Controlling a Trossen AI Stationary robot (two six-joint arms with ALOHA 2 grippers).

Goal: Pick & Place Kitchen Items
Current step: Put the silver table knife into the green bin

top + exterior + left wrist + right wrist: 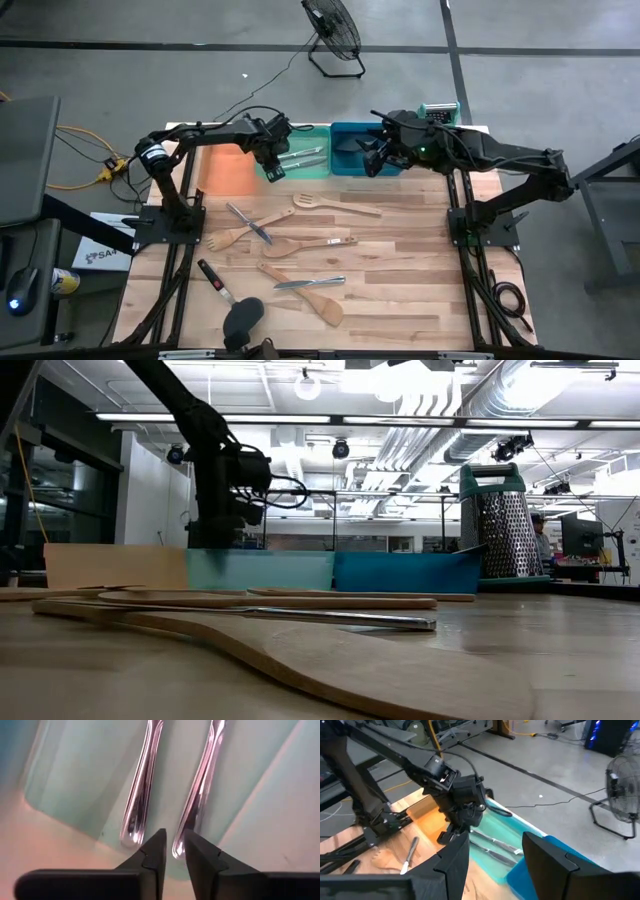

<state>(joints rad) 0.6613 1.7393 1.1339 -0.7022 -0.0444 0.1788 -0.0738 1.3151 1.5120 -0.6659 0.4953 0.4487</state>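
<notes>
- The left gripper (172, 852) hangs low over the pale green plastic tray (318, 165) at the far edge of the surface, its dark fingers parted by only a narrow gap with nothing pinched between them.
- Two slim silver metal cutlery handles (142, 790) lie side by side in that tray; the rounded end of one sits just in front of the gap between the fingers. If the gripper lifts or swings off carelessly, a fingertip may catch this end and drag or flip the piece out of the tray.
- The flat orange tray (225, 170) lies just beside the green one, so a nudged piece could slide over the shared edge into the wrong tray.
- The right gripper (492, 857) hovers over the blue tray (360, 160) next door, fingers spread and empty. The two arms are near each other, so a wide swing by either one risks a collision.
- The pale wooden spoons and spatulas (335, 206), a wooden fork (232, 237), silver knives (310, 283) and a black turner (243, 315) remain scattered on the wooden surface (420, 250), some crossing, so a grasp there could disturb neighbours.
</notes>
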